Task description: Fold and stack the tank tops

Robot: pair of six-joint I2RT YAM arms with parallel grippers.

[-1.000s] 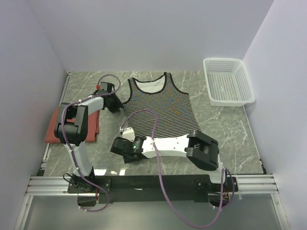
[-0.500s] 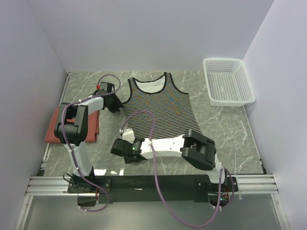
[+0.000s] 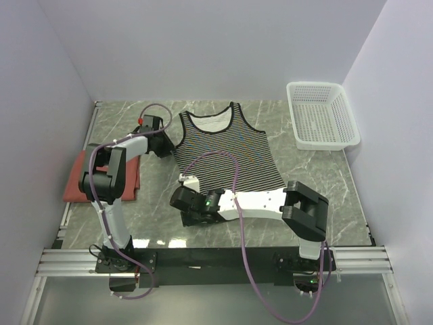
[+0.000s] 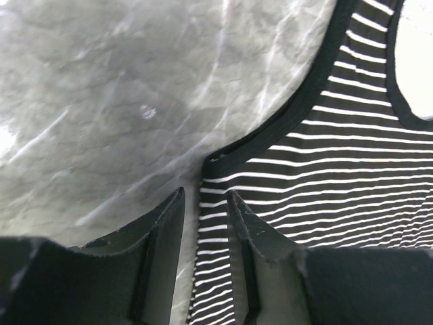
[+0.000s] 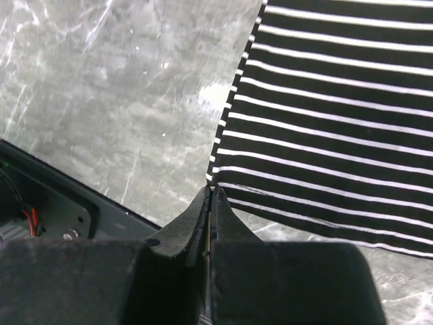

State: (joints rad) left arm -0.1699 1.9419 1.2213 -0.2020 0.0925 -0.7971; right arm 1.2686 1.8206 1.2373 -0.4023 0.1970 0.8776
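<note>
Striped top (image 3: pixel 226 145) flat, mid-worktop (image 3: pixel 331 183); red top (image 3: pixel 73 184) folded at far left. Change: right end effector (image 5: pixel 211 195) now fully closed on near-left hem corner (a second ago, jaws apart), so fold likely about to start. Left end effector (image 4: pixel 206 200) about a quarter open, straddling side edge below armhole; no pinch evident.

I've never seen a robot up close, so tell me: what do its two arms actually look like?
The left arm and right arm are both built from white tubes joined by chunky black blocks. A thin purple cable loops loosely along each. The jaws are black tapered wedges.
</note>
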